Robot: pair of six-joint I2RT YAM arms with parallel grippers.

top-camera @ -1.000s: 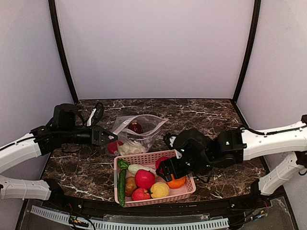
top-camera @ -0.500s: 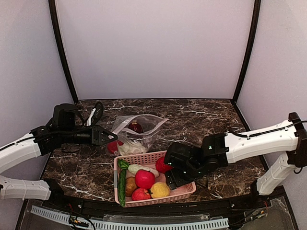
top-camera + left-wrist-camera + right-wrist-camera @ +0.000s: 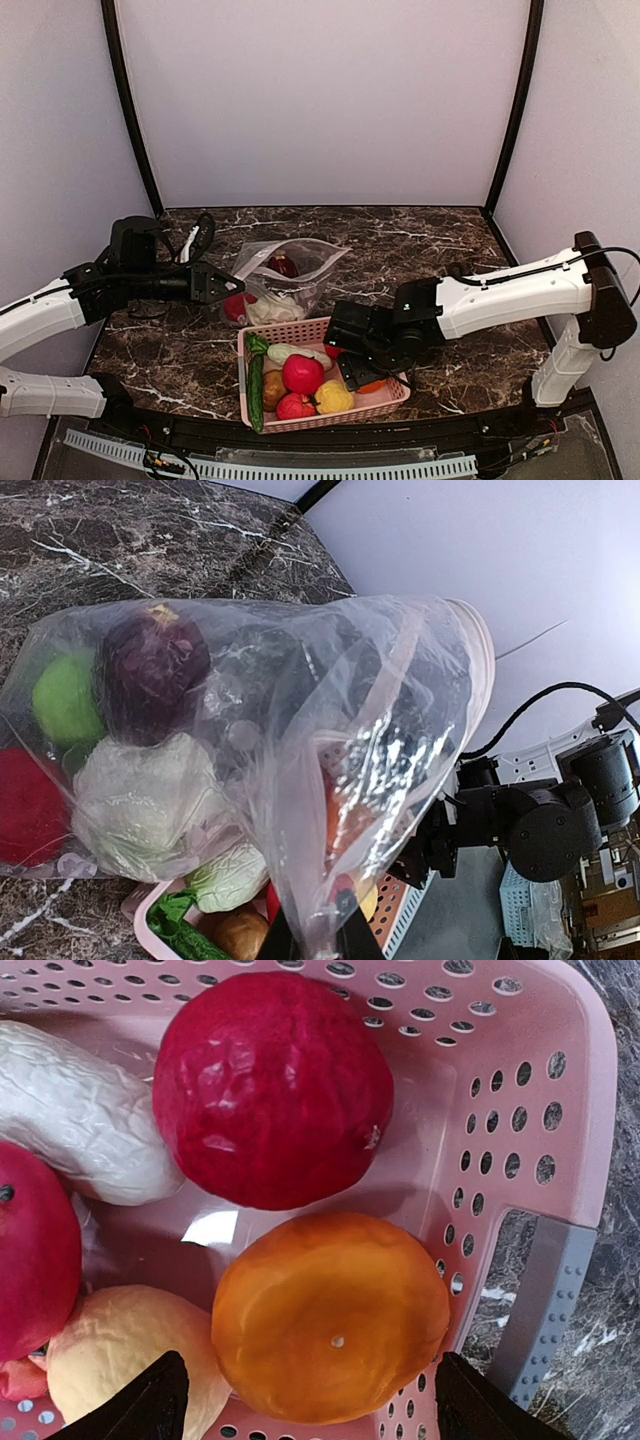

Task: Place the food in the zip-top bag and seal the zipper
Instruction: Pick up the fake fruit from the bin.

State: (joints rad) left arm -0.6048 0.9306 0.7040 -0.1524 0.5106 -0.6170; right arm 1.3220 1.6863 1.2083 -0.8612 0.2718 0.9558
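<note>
The right hand [image 3: 315, 1402] is hanging spread wide above the orange ball [image 3: 330, 1315], its fingers flanking the ball at 8 and 4 o'clock. Room is tight. The red ball [image 3: 270, 1085] is pressing in at 11 o'clock, a yellow ball [image 3: 125, 1360] is crowding at 8 o'clock, and the wall of the pink basket [image 3: 520, 1090] is closing off 3 o'clock. The right arm [image 3: 500, 295] is reaching in low from 3 o'clock across the bench [image 3: 430, 245].

The left hand [image 3: 308, 942] is pinching the zip-top bag [image 3: 380, 730] by its edge. The zipper [image 3: 483, 650] is arching open on the far side. A purple ball [image 3: 150, 670], a green ball [image 3: 65, 700] and a cabbage [image 3: 140, 800] are lying inside. The bag is sitting at 12 o'clock of the basket.
</note>
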